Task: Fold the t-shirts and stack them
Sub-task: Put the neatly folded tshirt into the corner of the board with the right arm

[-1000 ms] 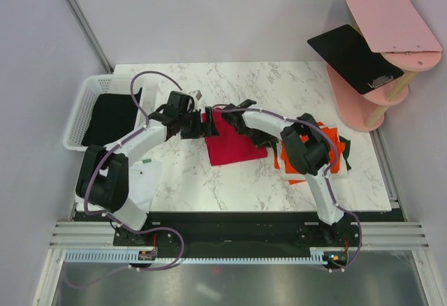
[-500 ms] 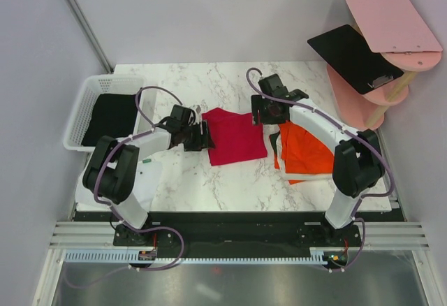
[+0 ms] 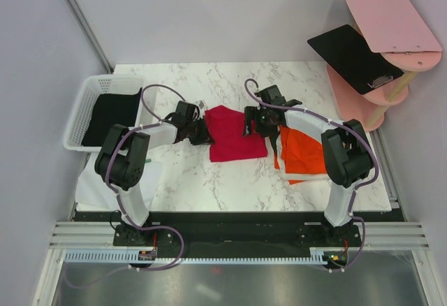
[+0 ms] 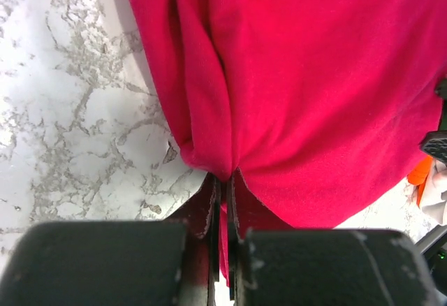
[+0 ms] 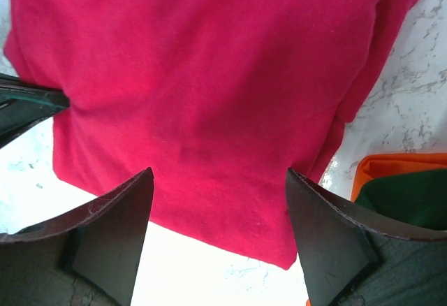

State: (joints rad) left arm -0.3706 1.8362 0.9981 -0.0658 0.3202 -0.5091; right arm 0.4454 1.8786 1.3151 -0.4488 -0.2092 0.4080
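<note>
Red shirt (image 3: 236, 137) folded mid-frame, not yet stacked, left pincer (image 4: 223, 180) clamped on its edge, right pincer (image 5: 220, 179) wide above; orange shirts (image 3: 304, 156) right, black shirt (image 3: 112, 116) in basket (image 3: 75, 120).

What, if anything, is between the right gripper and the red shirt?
Nothing visible is in the way. The right gripper is open, with the red shirt directly in front of it and only bare cloth in the gap. The left gripper is shut on the shirt's opposite edge, clear of that path.
</note>
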